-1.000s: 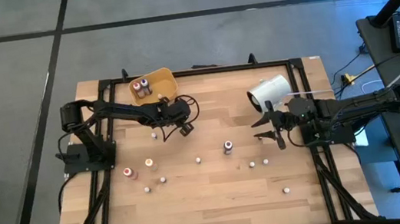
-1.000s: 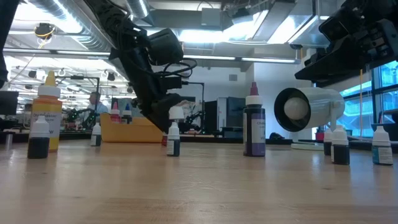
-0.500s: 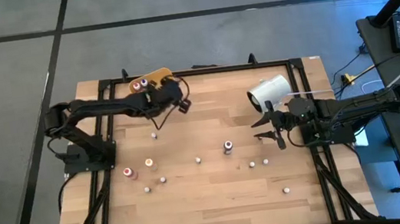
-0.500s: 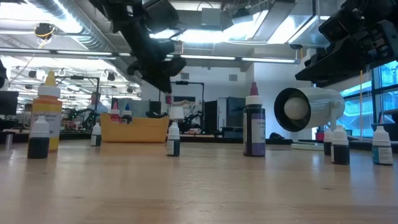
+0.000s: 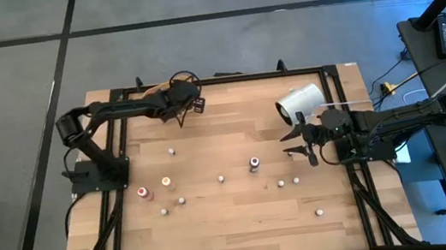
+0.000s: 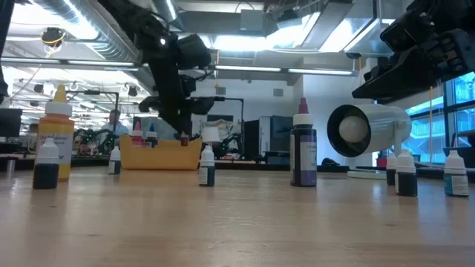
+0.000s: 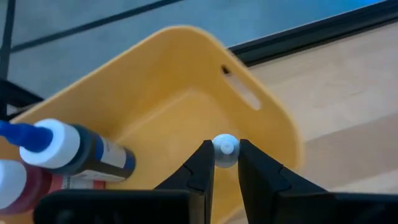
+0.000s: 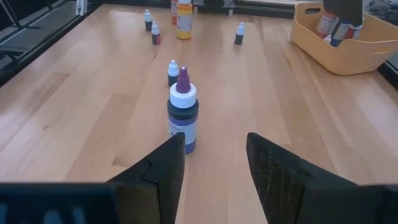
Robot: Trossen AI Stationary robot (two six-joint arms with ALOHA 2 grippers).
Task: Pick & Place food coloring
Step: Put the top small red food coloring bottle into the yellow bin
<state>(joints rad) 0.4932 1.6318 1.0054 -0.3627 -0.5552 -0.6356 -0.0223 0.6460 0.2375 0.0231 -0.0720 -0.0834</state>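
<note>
Over the last second our left end effector [image 7: 225, 163] has swung up off the middle of the tabletop [image 5: 244, 217] and back to the yellow tray [image 7: 186, 81], where it now hangs over the tray's open interior. Its fingers are clamped on a tiny food coloring bottle [image 7: 225, 149], whose pale cap pokes out between the fingertips. We judge that the carry is done and only the release remains for this bottle.

Beneath and just to one side of that end effector, two more bottles [image 7: 68, 149] already lie in the tray, one dark with a blue tip, one red. The held bottle sits apart from them, above the bare part of the tray floor.

Our right end effector [image 8: 214, 162] has not moved over that second; it waits near the large white cylinder [image 5: 300, 102], fingers apart and holding nothing. Straight ahead of it, near its fingertips, stands a purple-tipped bottle [image 8: 183, 112], with a smaller one [image 8: 173, 71] just behind. Other bottles [image 5: 166, 182] remain scattered across the tabletop, so much of the task is left.
</note>
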